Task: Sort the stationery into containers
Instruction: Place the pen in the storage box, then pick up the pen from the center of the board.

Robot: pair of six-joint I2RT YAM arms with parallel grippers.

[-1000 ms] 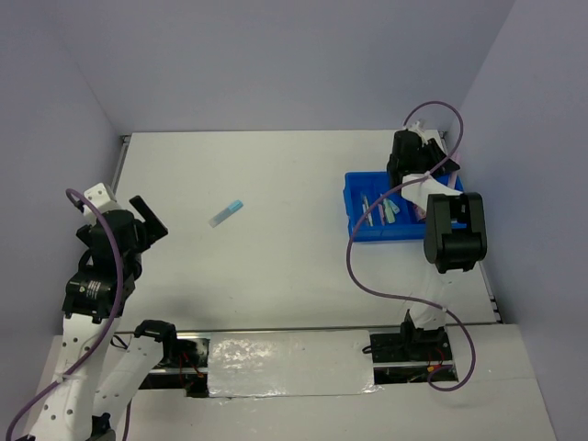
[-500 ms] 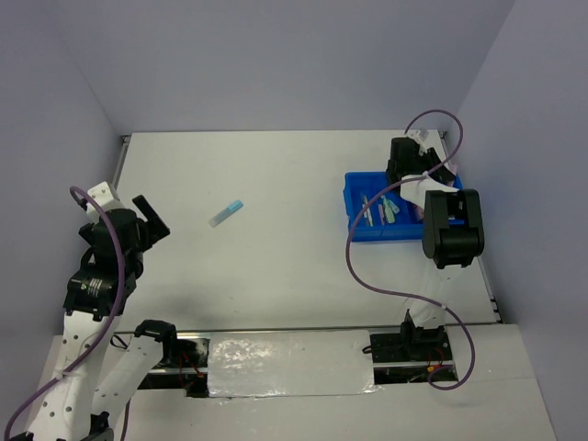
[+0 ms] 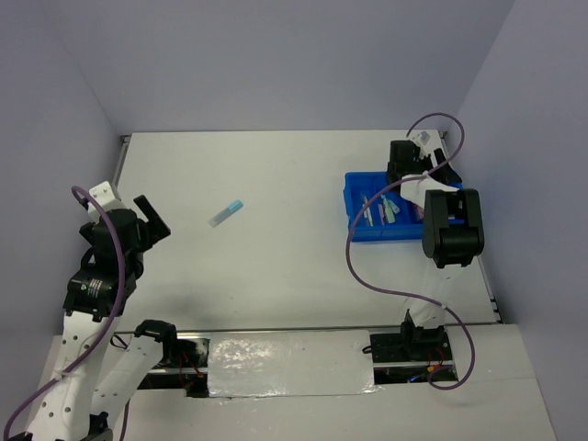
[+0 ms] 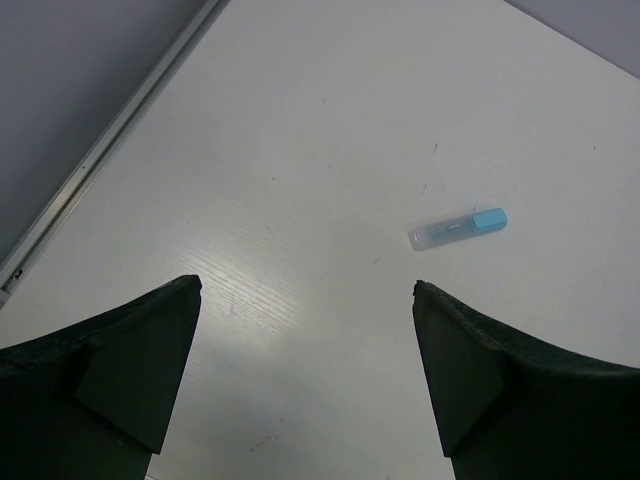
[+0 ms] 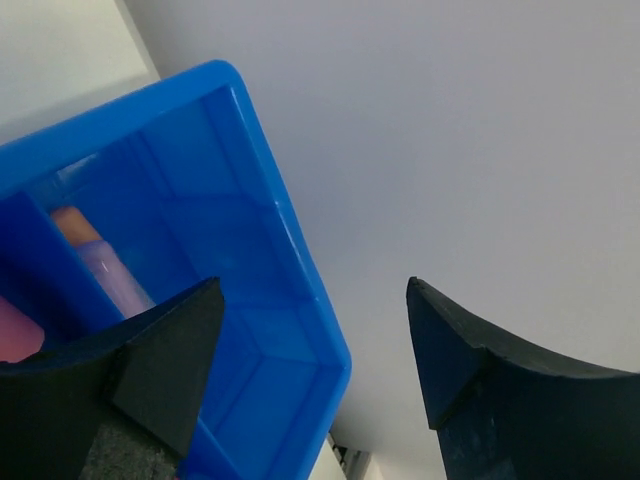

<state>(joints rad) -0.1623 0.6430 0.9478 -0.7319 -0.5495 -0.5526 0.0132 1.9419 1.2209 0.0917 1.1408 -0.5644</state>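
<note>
- Over the far right corner of the blue tray [image 5: 275, 200], the right gripper [image 5: 312, 292] has barely shifted since a second ago; its jaws stand apart, gripping nothing.
- A lilac stick [image 5: 115, 280] lies in a compartment just left of it.
- The left gripper [image 4: 305, 300] hovers, spread wide; the blue-capped stick [image 4: 458, 226] lies unmoved on the table [image 3: 276, 175], ahead-right, well apart.

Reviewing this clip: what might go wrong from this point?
1. The right claw hangs open over a corner of the blue tray, close to the side wall. Pulling back, it may clip the rim and shift the tray.
2. The blue-capped stick lies flat on the table, well ahead of the open left claw. A pinch could roll it away.
</note>
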